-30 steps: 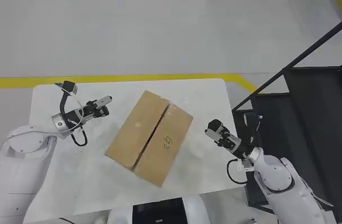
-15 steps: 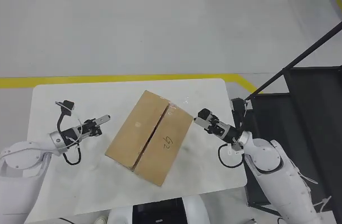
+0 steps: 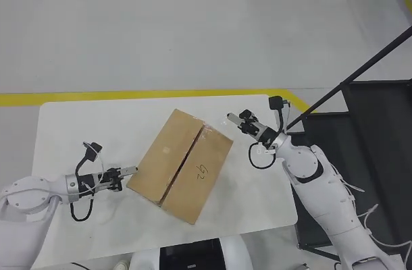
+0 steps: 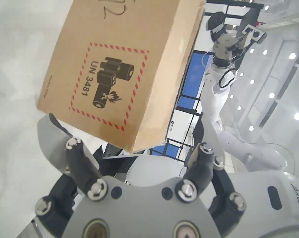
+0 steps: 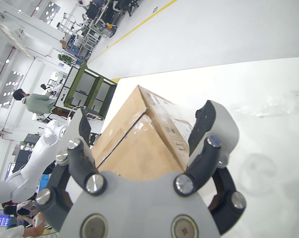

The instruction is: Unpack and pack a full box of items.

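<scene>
A closed cardboard box (image 3: 180, 165) lies at an angle in the middle of the white table (image 3: 71, 135), its top seam taped. My left gripper (image 3: 127, 179) is low at the box's near-left corner. In the left wrist view the left gripper (image 4: 129, 134) is open, and the corner of the labelled box (image 4: 119, 58) sits between its fingers (image 4: 53, 130). My right gripper (image 3: 236, 120) is at the far-right corner. The right wrist view shows the right gripper (image 5: 144, 122) open too, its fingers (image 5: 206, 122) spread either side of the box (image 5: 139, 144) corner.
A black metal rack (image 3: 368, 135) stands just off the table's right edge. A scrap of clear film (image 5: 268, 110) lies on the table beyond the right gripper. A yellow line (image 3: 125, 96) runs along the floor past the far edge.
The left gripper has come from the table's left side down to the box's near-left corner. The right gripper has moved from the near right up to the far-right corner.
</scene>
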Available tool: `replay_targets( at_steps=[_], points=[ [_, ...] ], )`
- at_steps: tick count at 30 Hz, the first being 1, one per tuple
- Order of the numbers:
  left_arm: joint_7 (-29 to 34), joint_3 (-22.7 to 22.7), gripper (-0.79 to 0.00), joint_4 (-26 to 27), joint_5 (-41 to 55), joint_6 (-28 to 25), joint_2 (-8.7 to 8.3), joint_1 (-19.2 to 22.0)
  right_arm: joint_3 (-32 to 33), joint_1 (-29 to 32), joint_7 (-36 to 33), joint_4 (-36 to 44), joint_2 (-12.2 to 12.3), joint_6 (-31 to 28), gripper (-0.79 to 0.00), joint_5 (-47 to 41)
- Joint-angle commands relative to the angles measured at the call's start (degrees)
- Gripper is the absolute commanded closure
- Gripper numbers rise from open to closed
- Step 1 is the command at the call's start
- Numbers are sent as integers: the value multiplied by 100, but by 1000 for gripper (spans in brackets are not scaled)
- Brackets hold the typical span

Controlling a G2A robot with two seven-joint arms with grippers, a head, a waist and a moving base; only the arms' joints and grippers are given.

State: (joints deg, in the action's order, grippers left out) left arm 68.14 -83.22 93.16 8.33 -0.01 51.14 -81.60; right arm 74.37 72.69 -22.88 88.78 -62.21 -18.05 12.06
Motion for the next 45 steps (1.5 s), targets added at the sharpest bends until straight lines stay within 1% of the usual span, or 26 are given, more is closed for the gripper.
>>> replay_targets(
  at_steps=[1, 4, 7, 10, 13, 15, 20, 24, 26, 32, 35, 37, 41, 45],
  points=[
    [195, 77, -785, 48, -60, 139, -11, 22, -124, -223, 79, -268, -38, 41, -785, 21],
    [520, 156, -785, 79, 65, 200, -20, 70, -240, -423, 113, -529, -84, 20, -785, -100],
    [963, 224, -785, 61, 468, 104, -20, 142, -327, -549, 46, -710, -109, 43, -785, -58],
    [1383, 334, -785, -63, 728, 28, -20, 278, -411, -652, -30, -907, -130, 122, -785, 36],
    [1645, 495, -785, -132, 1023, -49, 1, 446, -492, -704, -202, -1077, -146, 136, -785, 44],
    [1681, 567, -785, -211, 1105, -54, 10, 546, -546, -707, -391, -1141, -150, 114, -785, 32],
    [1393, 688, -785, -425, 1161, -17, 36, 768, -606, -599, -787, -1137, -134, 64, -785, 121],
    [1395, 794, -785, -520, 1235, 18, 49, 887, -479, -345, -902, -872, -90, 19, -785, 132],
    [1497, 838, -785, -506, 983, 109, 25, 913, -382, -194, -947, -701, -61, -3, -785, 129],
    [1916, 700, -785, -321, 518, 215, -95, 664, -254, 78, -1178, -390, -10, -8, -785, 151],
    [1986, 696, -785, -152, 565, 141, -136, 495, -277, 134, -1221, -316, -10, -27, -785, 124],
    [1986, 707, -785, -83, 772, 54, -156, 434, -296, 166, -1230, -271, -11, -21, -785, 115],
    [1972, 694, -785, -168, 1195, -41, -162, 484, -325, 224, -1212, -190, -12, 45, -785, 177],
    [1836, 746, -785, -309, 1287, -43, -152, 592, -316, 289, -1159, -151, -9, 86, -785, 204]
  ],
)
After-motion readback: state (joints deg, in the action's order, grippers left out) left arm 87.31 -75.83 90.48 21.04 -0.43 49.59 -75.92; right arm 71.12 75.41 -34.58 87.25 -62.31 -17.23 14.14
